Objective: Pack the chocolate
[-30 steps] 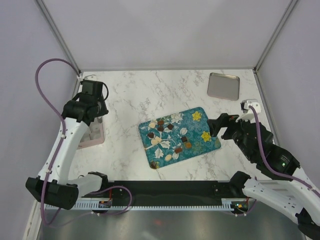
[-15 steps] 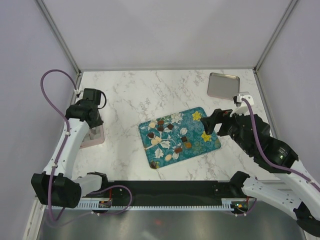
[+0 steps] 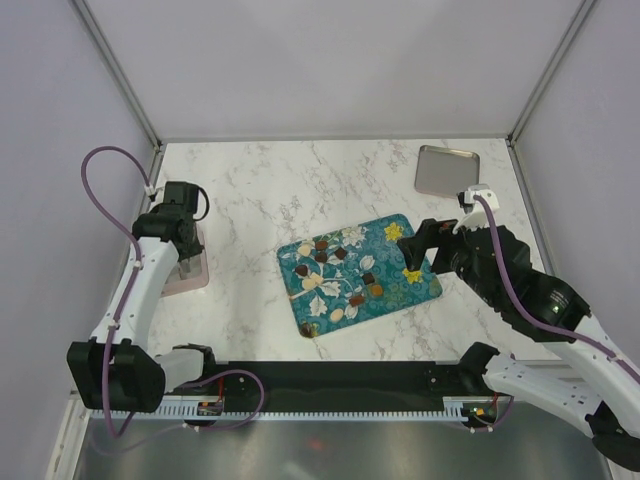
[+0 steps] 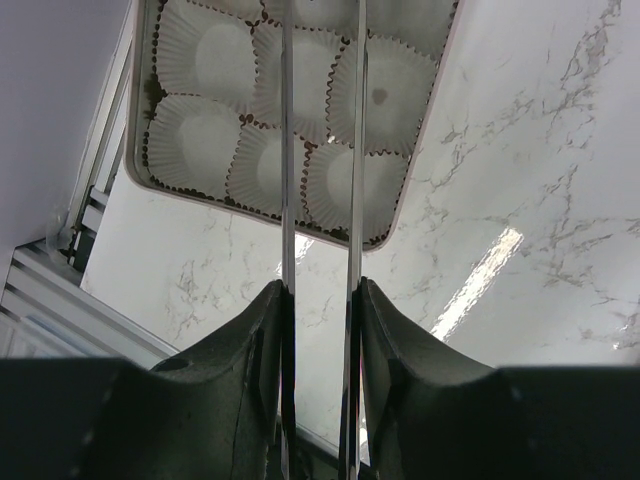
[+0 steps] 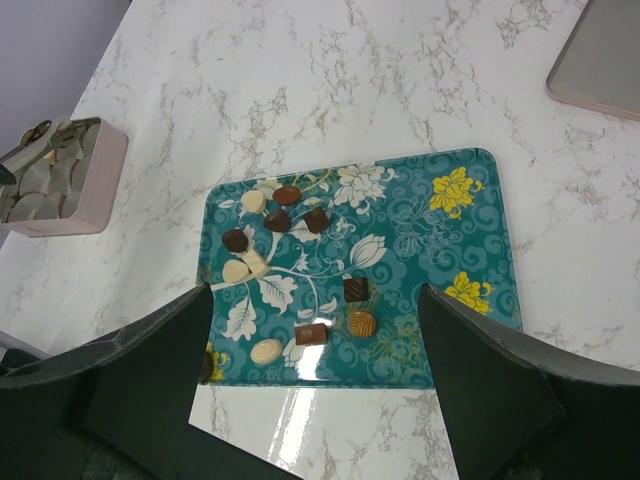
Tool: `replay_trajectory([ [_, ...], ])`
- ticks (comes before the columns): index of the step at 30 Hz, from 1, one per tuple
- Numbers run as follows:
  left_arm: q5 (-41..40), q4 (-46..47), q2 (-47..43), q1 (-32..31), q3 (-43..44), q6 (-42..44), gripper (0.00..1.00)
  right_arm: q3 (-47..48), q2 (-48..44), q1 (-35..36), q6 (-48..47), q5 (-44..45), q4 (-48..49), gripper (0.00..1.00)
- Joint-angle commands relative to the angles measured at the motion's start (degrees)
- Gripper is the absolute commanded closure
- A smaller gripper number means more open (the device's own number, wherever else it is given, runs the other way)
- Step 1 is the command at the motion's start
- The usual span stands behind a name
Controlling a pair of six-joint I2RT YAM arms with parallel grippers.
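Several chocolates, dark, caramel and cream (image 3: 338,270), lie loose on a teal flowered tray (image 3: 385,240); they also show in the right wrist view (image 5: 310,333) on the tray (image 5: 480,200). A pink box (image 3: 194,270) of white paper cups (image 4: 205,60) stands at the left; the cups I see hold no chocolate. My left gripper (image 3: 184,258) hangs over this box, shut on thin metal tweezers (image 4: 355,150) whose tips are out of view (image 4: 320,285). My right gripper (image 3: 420,250) is open and empty above the tray's right end (image 5: 315,300).
A flat metal tray (image 3: 447,170) lies at the back right, seen also in the right wrist view (image 5: 600,60). The pink box sits against the table's left edge rail (image 4: 95,190). Marble table surface (image 3: 260,190) surrounds the teal tray.
My left gripper has pulled in nearer over the pink box. My right gripper has barely moved, still above the teal tray's right end.
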Motion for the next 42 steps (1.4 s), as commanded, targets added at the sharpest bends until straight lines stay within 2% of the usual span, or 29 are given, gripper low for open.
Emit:
replay_trajectory([
  [1,-1.8,3.4,0.5,0.3,0.4,0.4,0.66,1.8,0.5,0.2,0.9,0.1,0.7,0.09],
  [3,-2.2,3.6,1.1,0.3,0.3,0.6,0.64,1.7,0.7,0.1,0.9,0.3,0.8,0.09],
  [14,-6.2,4.8,3.3,0.3,0.0,2.2,0.61,1.9,2.0,0.2,1.2,0.7,1.0,0.09],
  [24,-5.4,5.0,2.5,0.3,2.2,4.0,0.54,2.4,3.2,0.1,2.6,0.1,1.8,0.09],
  [31,-4.7,4.4,0.7,0.3,3.6,4.7,0.53,2.2,3.7,0.1,3.1,-0.9,2.3,0.10],
  [34,-2.8,4.3,0.5,0.3,4.3,5.7,0.53,2.3,3.4,0.1,3.0,-0.6,2.4,0.10],
  [37,3.0,4.3,-0.3,0.2,6.3,7.6,0.53,2.1,2.8,0.1,3.1,-0.3,2.3,0.10],
  [42,20.7,5.5,-3.2,-0.4,8.5,9.1,0.54,1.6,2.1,0.2,3.4,0.9,2.5,0.10],
])
